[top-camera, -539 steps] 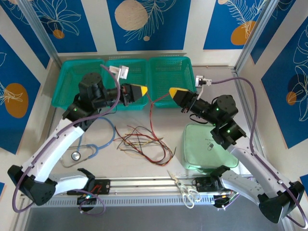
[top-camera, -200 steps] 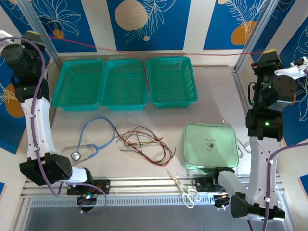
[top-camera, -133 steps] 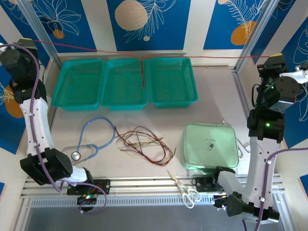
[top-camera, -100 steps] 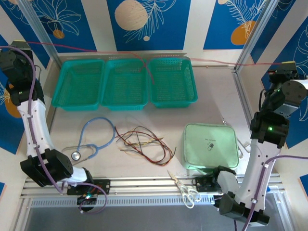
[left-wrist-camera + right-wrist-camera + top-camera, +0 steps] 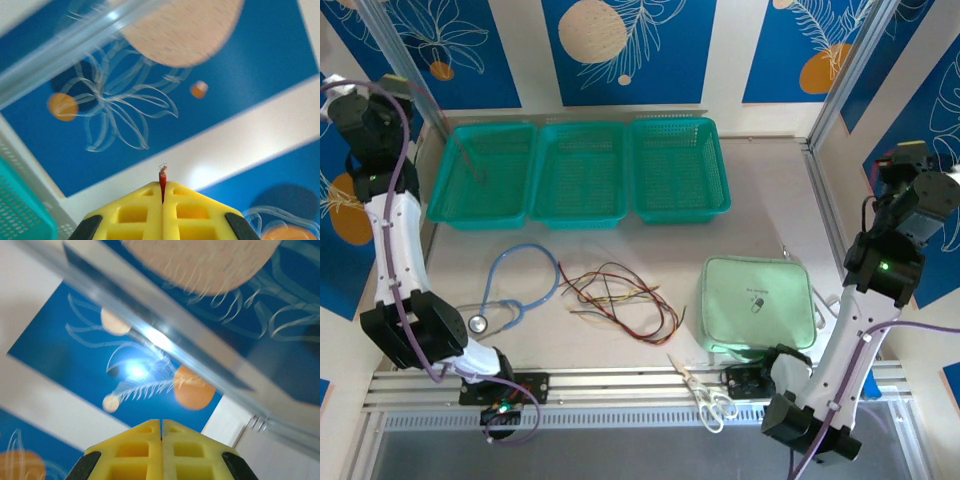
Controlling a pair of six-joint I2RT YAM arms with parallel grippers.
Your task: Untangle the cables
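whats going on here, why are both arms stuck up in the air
The robot is untangling wires. The left gripper, raised at the far left, is shut on the end of a thin red cable, which seems to trail over the left teal plastic basket. The right gripper, raised at the far right, is shut on another thin red cable. The other red, black and tan cables lie tangled between the light-blue stethoscope and the pale green zip pouch.

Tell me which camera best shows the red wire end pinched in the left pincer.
The left wrist view: the red wire end pokes up sharp and close, pinched in the shut left pincer. The top external view gives it as a faint thin line hanging over the left basket.
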